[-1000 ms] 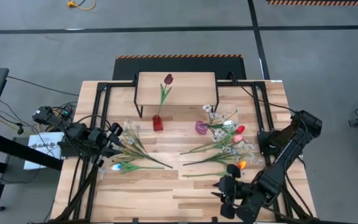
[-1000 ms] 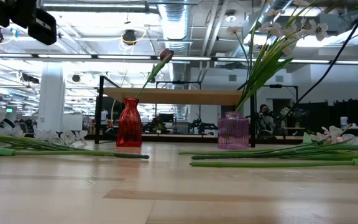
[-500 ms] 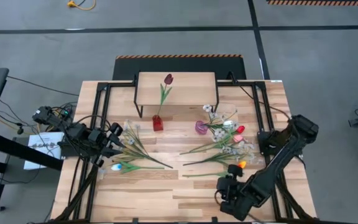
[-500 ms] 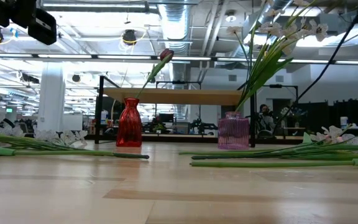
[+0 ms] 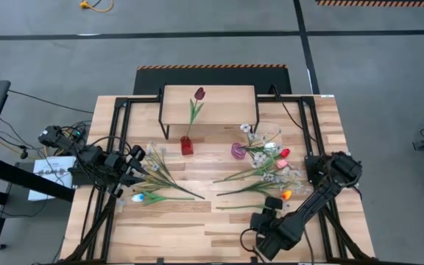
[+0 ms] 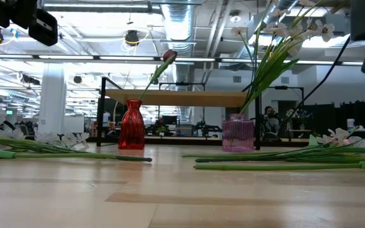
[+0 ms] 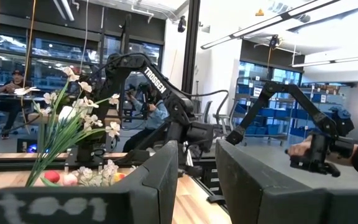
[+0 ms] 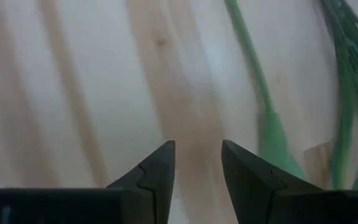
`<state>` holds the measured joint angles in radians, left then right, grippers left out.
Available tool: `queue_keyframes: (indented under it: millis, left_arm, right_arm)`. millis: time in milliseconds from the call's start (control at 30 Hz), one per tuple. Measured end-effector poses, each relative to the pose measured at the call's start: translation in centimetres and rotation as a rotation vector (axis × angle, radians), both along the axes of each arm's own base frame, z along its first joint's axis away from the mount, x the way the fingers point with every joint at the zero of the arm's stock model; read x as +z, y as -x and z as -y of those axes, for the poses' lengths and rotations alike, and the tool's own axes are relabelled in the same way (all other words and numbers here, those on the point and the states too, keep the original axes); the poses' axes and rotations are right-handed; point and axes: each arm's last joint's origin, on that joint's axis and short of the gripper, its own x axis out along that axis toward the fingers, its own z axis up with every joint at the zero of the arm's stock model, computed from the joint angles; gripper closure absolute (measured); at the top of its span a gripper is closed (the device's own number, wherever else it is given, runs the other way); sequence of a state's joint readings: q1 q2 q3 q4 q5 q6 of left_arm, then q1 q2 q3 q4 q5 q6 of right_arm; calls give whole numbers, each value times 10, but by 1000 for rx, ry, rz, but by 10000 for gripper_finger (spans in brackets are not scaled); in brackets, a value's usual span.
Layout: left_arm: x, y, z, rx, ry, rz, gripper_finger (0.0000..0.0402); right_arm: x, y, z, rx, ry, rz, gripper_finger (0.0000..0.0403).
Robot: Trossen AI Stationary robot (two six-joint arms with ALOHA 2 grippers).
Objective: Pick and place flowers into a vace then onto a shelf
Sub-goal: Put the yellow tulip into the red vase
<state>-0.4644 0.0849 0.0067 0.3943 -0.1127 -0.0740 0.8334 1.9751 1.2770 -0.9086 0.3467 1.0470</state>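
Loose flowers [image 5: 260, 180] lie in 2 heaps on the desk [image 5: 197, 228]: a big tangle of tulips and white sprays on the right, and a smaller bunch [image 5: 153, 184] on the left. One dark red tulip [image 5: 199, 93] already stands in the red vase [image 5: 187, 145], and a white spray sits in the pink vase [image 5: 238, 151]. Both vases stand on the desk just in front of the shelf [image 5: 209, 104], not on it, and the shelf top looks bare.

The step in hand, as I read it, is picking the next stem. The right hand [image 8: 197, 165] hovers low over bare wood near the desk's front edge, its fingers a narrow gap apart and holding nothing. A single green stem [image 8: 253, 81] with its leaf lies just beside it. The next move calls for sliding over that stem, dropping around it and closing, then lifting it clear of the tangle and threading it into a narrow vase neck.

The left hand [image 7: 196, 168] waits at the desk's left edge beside the smaller bunch, fingers slightly apart and empty.
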Motion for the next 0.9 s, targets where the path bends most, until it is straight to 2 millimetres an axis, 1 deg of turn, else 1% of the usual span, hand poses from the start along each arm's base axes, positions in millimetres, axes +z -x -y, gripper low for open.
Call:
queue_keyframes:
  millis: [67, 200, 300, 367, 600, 900]
  left_arm:
    - [0, 0, 0, 0, 1, -1, 303]
    - [0, 0, 0, -3, 8, -3, 303]
    - [0, 0, 0, -5, 12, -6, 303]
    - [0, 0, 0, -5, 13, -8, 303]
    - [0, 0, 0, -5, 12, -8, 303]
    - [0, 0, 0, -5, 12, -8, 303]
  right_arm:
    - [-2, -2, 3, -10, 16, -17, 278]
    - [-1, -5, 14, -37, 47, -57, 278]
    - [1, -8, 20, -11, 66, -83, 278]
    - [1, -13, 23, 8, 57, -95, 278]
    - [-1, -24, 38, 82, -2, -215, 278]
    - [-3, -37, 55, 119, 0, -249, 278]
